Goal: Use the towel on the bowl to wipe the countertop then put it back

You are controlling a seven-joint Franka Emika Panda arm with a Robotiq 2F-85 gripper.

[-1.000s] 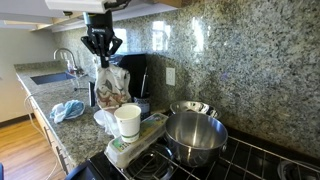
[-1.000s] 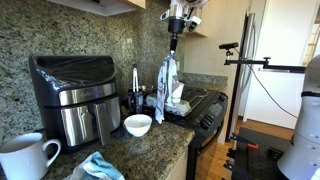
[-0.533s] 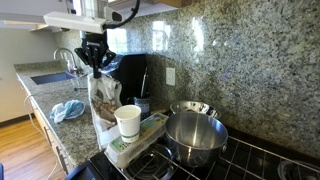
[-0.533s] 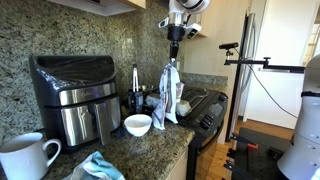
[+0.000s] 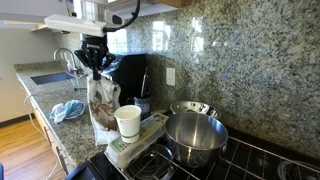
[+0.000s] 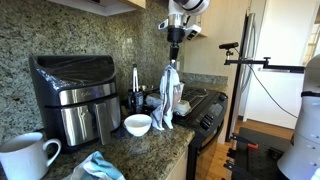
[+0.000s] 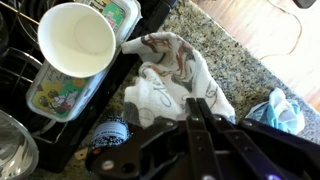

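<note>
The countertop (image 5: 42, 92) ran along the left side of an exterior view and filled the lower middle of an exterior view (image 6: 150, 150), with matching speckled stone up the wall behind it. The black stove (image 5: 250, 160) took the lower right of the frame. A black air fryer (image 6: 70, 95) stood at the left of the counter against the wall.

The bowl (image 5: 195, 138) sat on the stove grates in the lower right, well apart from the towel and with nothing in it that could be seen. A smaller steel bowl (image 5: 193, 107) stood just behind it.

The towel (image 5: 102, 103) hung in a long bunch from the gripper (image 5: 96, 70) in the left centre of the frame, over the counter and just left of a white cup (image 5: 128, 122). It also showed as a narrow hanging strip near the middle of an exterior view (image 6: 167, 98). In the wrist view it spread in crumpled folds (image 7: 175, 75) over the granite beside the stove edge; whether its lower end touched the stone could not be told.

The gripper (image 7: 195, 105) was clenched on the towel's top, its jaws pinched tight around the cloth, pointing straight down from the upper frame (image 6: 174, 62).

A light blue cloth (image 5: 68, 109) lay crumpled on the counter at the left, and a small white bowl (image 6: 138, 124) sat near the air fryer.
</note>
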